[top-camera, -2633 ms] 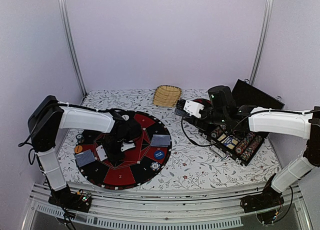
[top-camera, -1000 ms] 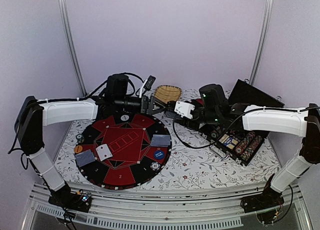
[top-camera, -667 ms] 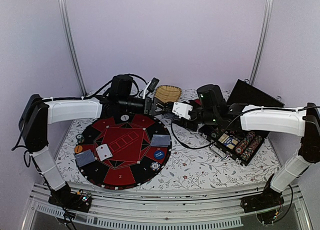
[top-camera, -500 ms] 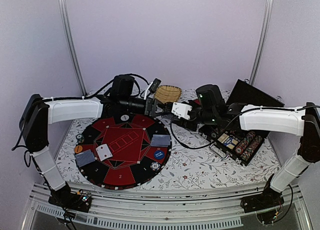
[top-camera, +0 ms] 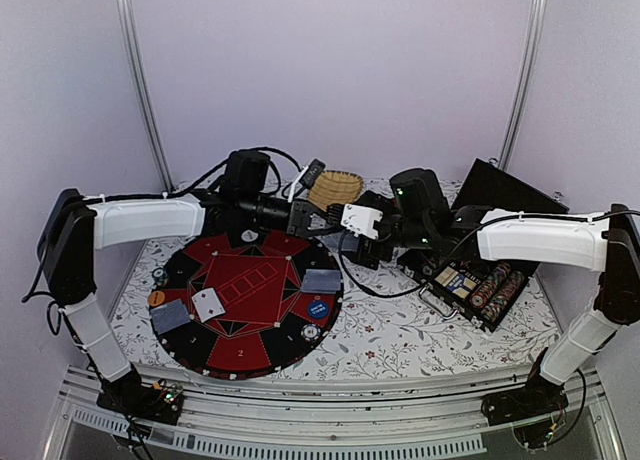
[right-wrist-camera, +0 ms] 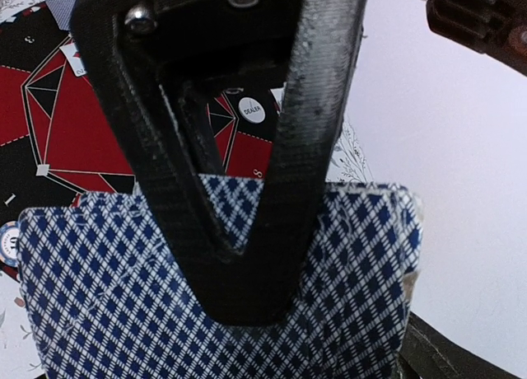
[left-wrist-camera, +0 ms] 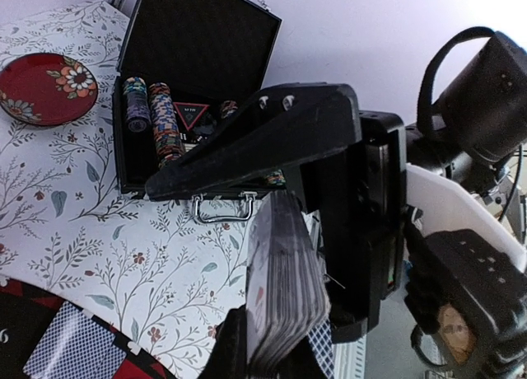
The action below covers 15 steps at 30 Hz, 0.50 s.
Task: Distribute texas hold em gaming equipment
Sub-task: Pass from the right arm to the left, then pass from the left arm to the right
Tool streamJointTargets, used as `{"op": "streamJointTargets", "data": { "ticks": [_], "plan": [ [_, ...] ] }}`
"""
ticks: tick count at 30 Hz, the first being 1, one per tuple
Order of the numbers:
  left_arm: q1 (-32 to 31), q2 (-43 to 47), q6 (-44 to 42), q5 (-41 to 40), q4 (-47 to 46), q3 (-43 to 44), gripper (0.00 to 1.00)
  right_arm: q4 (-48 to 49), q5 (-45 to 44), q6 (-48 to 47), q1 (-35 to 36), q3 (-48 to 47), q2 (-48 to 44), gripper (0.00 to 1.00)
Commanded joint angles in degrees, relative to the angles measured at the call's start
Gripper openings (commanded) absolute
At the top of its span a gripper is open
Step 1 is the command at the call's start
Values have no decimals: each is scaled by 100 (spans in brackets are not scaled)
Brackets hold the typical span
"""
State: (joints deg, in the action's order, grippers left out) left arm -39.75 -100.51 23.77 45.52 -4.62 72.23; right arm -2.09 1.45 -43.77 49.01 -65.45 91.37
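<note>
My left arm (top-camera: 150,220) has come up off the round poker mat (top-camera: 240,352), where it was bent low over the left half. It has swung out toward the far edge of the table (top-camera: 400,330), reaching past the mat's far rim. My right arm (top-camera: 540,238) has slid leftward from the open chip case (top-camera: 505,192) to meet it. The left gripper (top-camera: 316,218) and right gripper (top-camera: 340,223) now sit tip to tip just in front of the straw basket (top-camera: 333,188), and the left jaws, spread wide a second ago, have closed on the deck of cards (right-wrist-camera: 99,313)
</note>
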Motion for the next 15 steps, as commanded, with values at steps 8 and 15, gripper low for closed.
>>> {"op": "streamJointTargets", "data": {
  "ticks": [8,15],
  "plan": [
    [-15,264,-216,172,120,-7,0,-140,-259,9,0,4,-50,66],
    [-9,321,-449,-428,585,144,25,-104,-259,37,3,-7,-80,56]
  ]
}}
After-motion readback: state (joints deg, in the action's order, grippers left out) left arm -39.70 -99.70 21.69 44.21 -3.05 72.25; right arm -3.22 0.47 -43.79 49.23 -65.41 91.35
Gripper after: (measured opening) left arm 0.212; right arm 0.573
